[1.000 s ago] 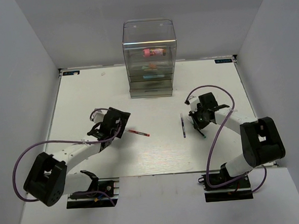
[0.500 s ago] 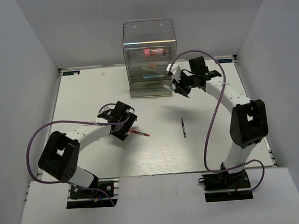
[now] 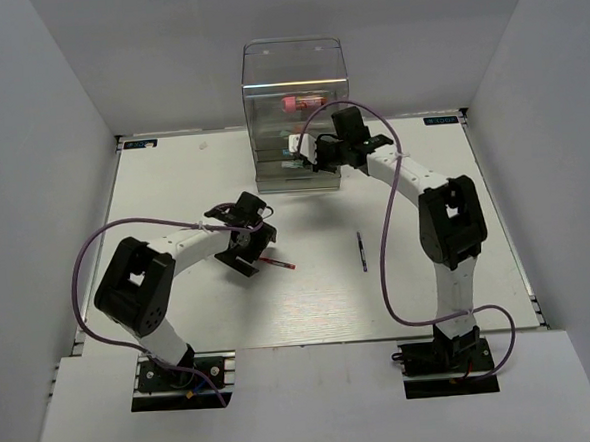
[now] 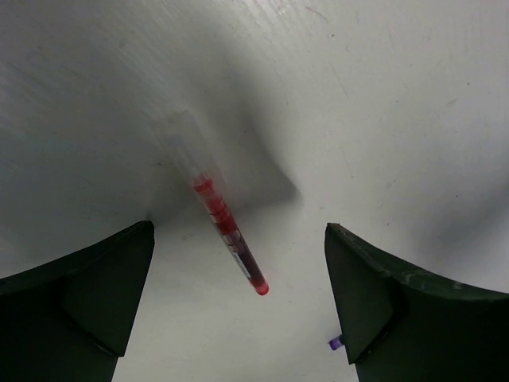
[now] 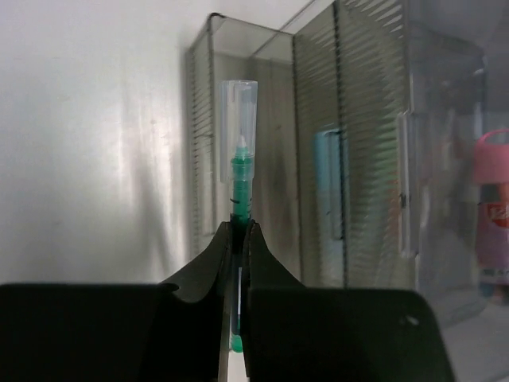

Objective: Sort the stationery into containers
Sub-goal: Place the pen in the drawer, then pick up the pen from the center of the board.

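As the right tool (image 5: 239, 231) swung left, green pen (image 5: 240, 171) reached cabinet (image 3: 294, 66).

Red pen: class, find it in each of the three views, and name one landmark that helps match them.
Top external: red pen left of centre, beside the left gripper.
Left wrist: centre, lying between the open jaws.
Right wrist: not in it.
Landmark: the left gripper, next to the pen in both.

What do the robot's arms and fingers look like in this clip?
The left arm and right arm match: white links, bulky black joint housings, a purple cable looping alongside each. Fingers are matte black and wedge-shaped.
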`<state>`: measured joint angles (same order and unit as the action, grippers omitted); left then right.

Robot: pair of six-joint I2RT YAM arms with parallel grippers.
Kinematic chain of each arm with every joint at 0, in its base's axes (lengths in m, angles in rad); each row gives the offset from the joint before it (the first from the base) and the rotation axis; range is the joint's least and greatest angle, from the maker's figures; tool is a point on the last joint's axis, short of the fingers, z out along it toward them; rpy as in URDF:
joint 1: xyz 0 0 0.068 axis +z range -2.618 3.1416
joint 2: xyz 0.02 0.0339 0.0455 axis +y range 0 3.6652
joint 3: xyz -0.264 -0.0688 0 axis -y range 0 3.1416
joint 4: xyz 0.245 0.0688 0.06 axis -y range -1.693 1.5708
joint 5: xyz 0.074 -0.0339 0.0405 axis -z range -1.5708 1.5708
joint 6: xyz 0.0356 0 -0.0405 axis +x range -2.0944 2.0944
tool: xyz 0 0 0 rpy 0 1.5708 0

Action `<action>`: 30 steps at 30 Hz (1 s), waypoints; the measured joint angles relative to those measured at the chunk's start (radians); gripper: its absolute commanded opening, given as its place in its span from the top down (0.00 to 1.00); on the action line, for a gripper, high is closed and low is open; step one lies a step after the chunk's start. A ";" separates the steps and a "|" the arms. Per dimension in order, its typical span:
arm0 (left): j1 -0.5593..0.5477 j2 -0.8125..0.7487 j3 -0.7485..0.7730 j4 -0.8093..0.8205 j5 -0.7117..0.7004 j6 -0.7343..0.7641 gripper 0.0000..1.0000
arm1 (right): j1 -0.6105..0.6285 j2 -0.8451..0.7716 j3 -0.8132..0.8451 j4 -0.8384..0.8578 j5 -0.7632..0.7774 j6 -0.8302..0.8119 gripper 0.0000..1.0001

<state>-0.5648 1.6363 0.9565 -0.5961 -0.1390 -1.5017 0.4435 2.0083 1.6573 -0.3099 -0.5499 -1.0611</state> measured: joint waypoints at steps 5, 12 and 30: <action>-0.002 0.032 0.035 -0.033 0.006 -0.003 0.08 | 0.010 0.115 0.067 0.083 0.044 -0.031 0.86; -0.002 0.045 0.042 -0.065 0.015 -0.007 0.26 | 0.010 0.205 0.131 0.081 0.101 -0.052 0.49; -0.002 0.113 0.090 -0.071 0.069 -0.010 0.84 | -0.006 -0.345 -0.424 0.292 0.153 0.406 0.10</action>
<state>-0.5671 1.7493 1.0466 -0.6670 -0.0700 -1.5120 0.4374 1.6634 1.2335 -0.0177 -0.3973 -0.6552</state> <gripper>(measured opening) 0.214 0.904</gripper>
